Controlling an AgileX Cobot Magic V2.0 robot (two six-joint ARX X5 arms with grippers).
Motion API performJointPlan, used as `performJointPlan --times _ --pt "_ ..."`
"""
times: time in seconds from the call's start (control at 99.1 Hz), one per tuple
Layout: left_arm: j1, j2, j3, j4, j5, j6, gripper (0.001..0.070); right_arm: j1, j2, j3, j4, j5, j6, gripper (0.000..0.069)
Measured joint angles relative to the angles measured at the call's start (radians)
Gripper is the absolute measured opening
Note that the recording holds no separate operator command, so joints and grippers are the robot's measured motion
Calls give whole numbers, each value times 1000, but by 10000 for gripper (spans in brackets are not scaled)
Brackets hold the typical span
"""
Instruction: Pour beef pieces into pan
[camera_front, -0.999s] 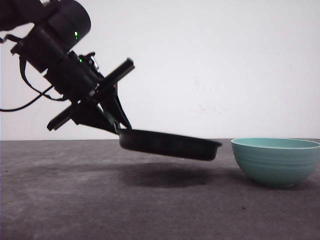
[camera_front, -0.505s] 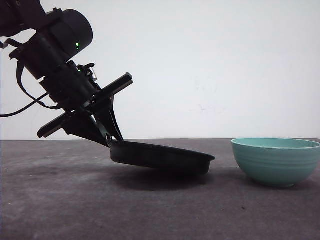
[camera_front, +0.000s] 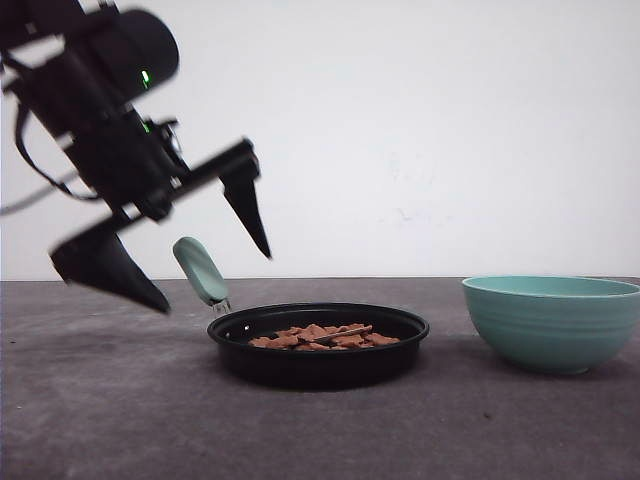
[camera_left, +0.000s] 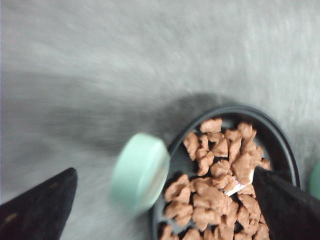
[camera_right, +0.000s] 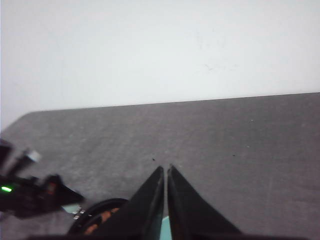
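Front view: the pan (camera_front: 318, 345), which half a second ago hung tilted in the left claw (camera_front: 208, 262), now sits flat on the desk (camera_front: 120, 420), just left of the teal bowl (camera_front: 552, 322) and apart from it. The left claw has let go; its fingers are spread wide above and to either side of the mint-green handle (camera_front: 200, 270), touching nothing. The beef pieces (camera_front: 325, 336) lie as a low heap inside the pan

Left wrist view: the beef pieces (camera_left: 217, 180) fill the pan (camera_left: 280, 145), a pale sliver among them; the handle (camera_left: 140, 170) stands free between the open fingers (camera_left: 37, 207)

Right wrist view: the right claw (camera_right: 165, 210) is clenched on nothing, fingers together, above the bowl's rim

With the meat in the pan and the pan released, the task looks essentially done
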Motion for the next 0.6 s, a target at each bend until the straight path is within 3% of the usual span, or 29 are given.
performJointPlan --times 0.091,0.222,0.394,0.424,0.515,0.595 --pt "0 -108 0 -27 -62 34 697 0 29 0 0 46 -34 10" --pt "-3 -304 0 -71 -148 128 697 0 85 0 0 79 -92 10" --pt "-6 -563 0 -145 -307 197 685 0 142 -46 92 80 -182 10" --pt "-6 -605 0 -156 -352 210 626 0 143 -66 129 78 -194 10" --pt "-6 -720 0 -156 -484 242 357 0 135 -119 227 71 -215 10" --pt "-6 -806 0 -162 -525 283 133 0 123 -157 300 72 -225 10"
